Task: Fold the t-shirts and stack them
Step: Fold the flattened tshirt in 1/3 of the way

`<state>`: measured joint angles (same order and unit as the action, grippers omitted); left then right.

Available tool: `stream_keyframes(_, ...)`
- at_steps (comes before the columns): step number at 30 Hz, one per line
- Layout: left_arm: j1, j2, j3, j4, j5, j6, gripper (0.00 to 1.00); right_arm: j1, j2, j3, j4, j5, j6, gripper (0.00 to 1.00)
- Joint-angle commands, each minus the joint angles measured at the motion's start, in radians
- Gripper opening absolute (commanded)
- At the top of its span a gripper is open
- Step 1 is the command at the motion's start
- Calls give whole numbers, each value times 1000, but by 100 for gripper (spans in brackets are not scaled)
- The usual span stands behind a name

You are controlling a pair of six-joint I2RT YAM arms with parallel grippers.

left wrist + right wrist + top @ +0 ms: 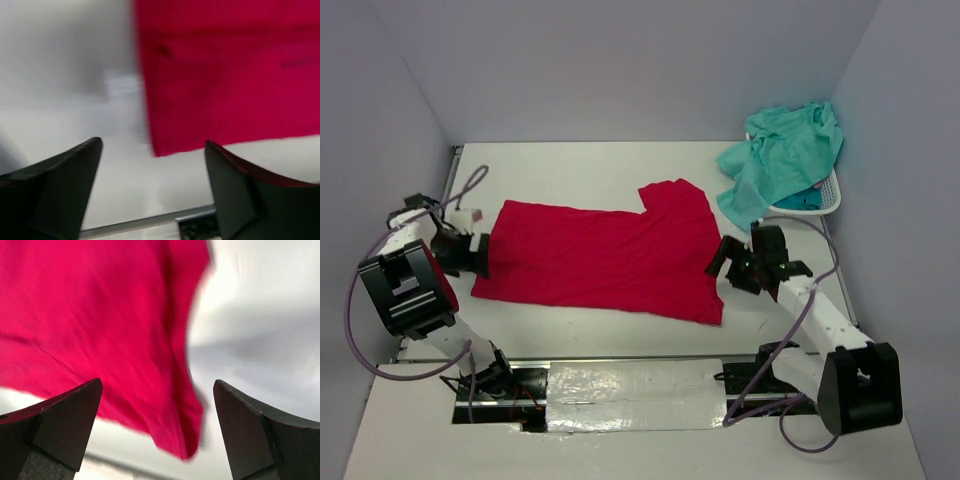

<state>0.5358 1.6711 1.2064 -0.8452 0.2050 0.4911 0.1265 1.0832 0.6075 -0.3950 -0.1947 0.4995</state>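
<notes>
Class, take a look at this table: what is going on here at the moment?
Two robot arms are working on a crimson red t-shirt spread out on the table between them. The left arm's fingers and the right arm's fingers stand open at its opposite ends, gripping nothing. A mint-teal shirt lies heaped on a white basket at the far right, darker teal cloth beneath it.

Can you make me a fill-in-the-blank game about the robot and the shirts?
1. The t-shirt spread flat on the table is coloured ____.
2. The mint-teal shirt is draped over a white ____ in the far right corner.
3. The left gripper and the right gripper hold nothing, and the jaws of both are ____.
Missing words: red; basket; open.
</notes>
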Motion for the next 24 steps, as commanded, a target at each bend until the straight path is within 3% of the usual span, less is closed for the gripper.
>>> stream_keyframes(1,-42,-36,-111,-83,108,27,99,30,-80,-129,-88,-66,108,100)
stream_keyframes(7,-106,8,-163,61,-10,-26,96,102,-31,-221,-21,-91,148,95)
stream_keyframes(8,-106,25,-163,87,-44,-42,94,105,4,-225,-18,-104,152,90)
stream_keyframes(10,-105,61,-168,89,-78,-40,78,105,29,-253,22,-139,157,73)
stream_keyframes(11,-105,64,-179,80,-66,-37,61,105,38,-274,59,-173,174,52)
stream_keyframes(13,-103,52,-200,72,-39,-33,37,107,38,-290,80,-195,188,25)
stream_keyframes(14,-105,44,-208,67,-36,-28,6,107,37,-290,79,-196,189,0)
stream_keyframes(15,-105,26,-212,58,-44,-26,0,105,27,-284,67,-190,185,0)
stream_keyframes(16,-103,15,-220,49,-50,-8,0,102,18,-276,50,-174,177,0)
stream_keyframes(20,-65,-54,-255,-34,-130,44,0,90,-45,-223,-59,-95,160,0)
stream_keyframes(23,-54,-99,-294,-77,-234,73,0,90,-59,-248,-39,-118,168,0)
stream_keyframes(24,-53,-103,-297,-83,-237,73,6,87,-49,-258,-24,-130,166,0)
